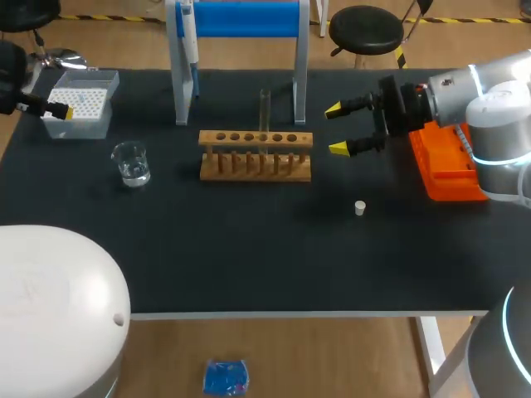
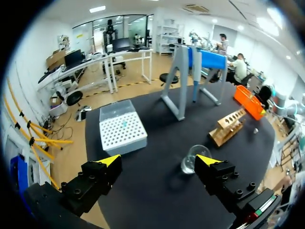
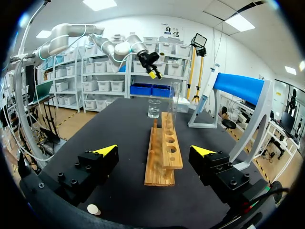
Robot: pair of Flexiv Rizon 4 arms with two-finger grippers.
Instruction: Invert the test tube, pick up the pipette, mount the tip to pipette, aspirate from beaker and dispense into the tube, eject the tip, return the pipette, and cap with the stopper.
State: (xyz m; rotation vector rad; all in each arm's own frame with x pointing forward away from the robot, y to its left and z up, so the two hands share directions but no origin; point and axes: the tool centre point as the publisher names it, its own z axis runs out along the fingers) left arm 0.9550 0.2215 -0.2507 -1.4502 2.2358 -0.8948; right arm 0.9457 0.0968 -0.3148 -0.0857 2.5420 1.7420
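I judge we're on the first step: my right gripper is spread wide and empty, with the tube standing in the rack just ahead of it. Next I must close squarely on the glass. My left gripper is open too (beaker just ahead). I can't make out which tube end is up

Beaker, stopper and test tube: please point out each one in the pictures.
beaker (image 1: 132,164), head view, on its glass wall.
stopper (image 1: 360,208), head view, on its white side.
test tube (image 1: 265,112), head view, on its upright glass part.
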